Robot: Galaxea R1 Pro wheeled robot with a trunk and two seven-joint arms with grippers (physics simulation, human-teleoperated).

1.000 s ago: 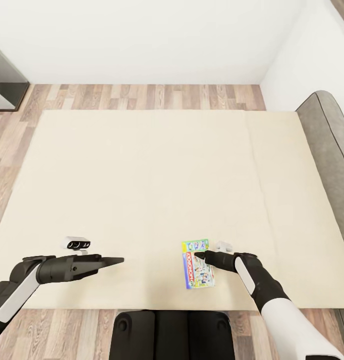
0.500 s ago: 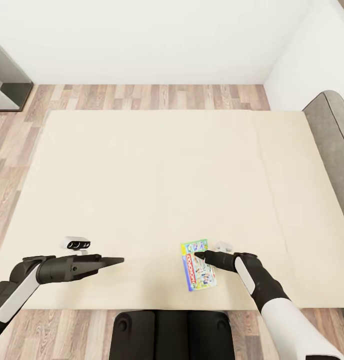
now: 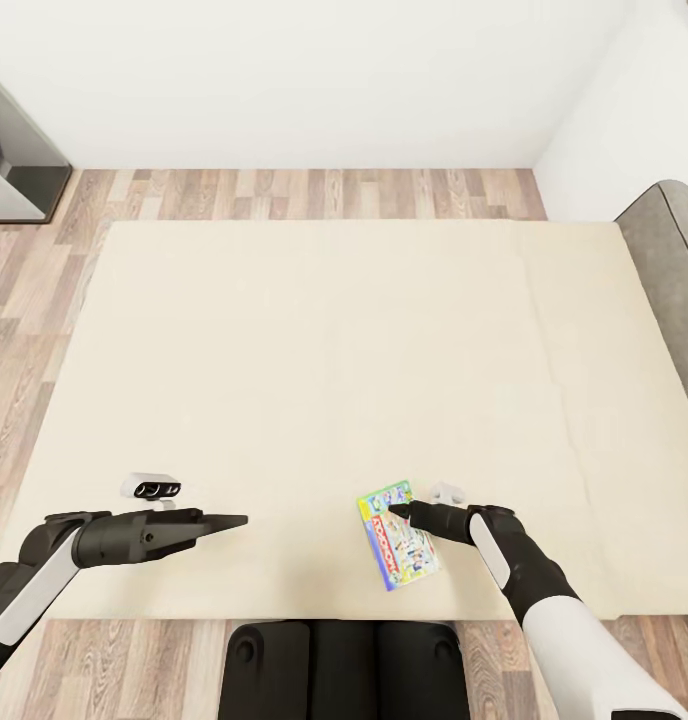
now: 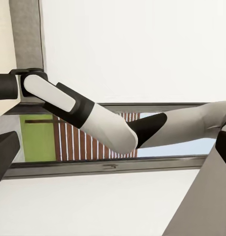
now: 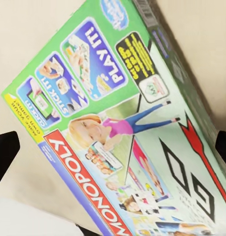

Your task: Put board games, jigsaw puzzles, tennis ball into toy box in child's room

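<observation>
A Monopoly board game box (image 3: 399, 540), green and blue with a red title band, lies just inside the near edge of a cream rug (image 3: 314, 350). My right gripper (image 3: 396, 512) is open above the box's upper edge. In the right wrist view the box's printed face (image 5: 127, 132) spans the frame, with dark fingertips (image 5: 4, 155) at its sides. My left gripper (image 3: 239, 520) is held out level over the rug at the left. Its fingers (image 4: 4, 152) stand apart with nothing between them. The toy box, the puzzles, the ball and the other games are out of view.
Wood flooring (image 3: 284, 192) borders the rug, with a white wall beyond. A dark cabinet (image 3: 14, 150) stands at the far left. A grey padded piece of furniture (image 3: 674, 270) runs along the right edge. My right arm (image 4: 103, 123) crosses the left wrist view before a window.
The whole view has shifted, so the rug and floor have slid right: the camera moved. The board game looks slightly turned under my right gripper. Both arms keep their pose.
</observation>
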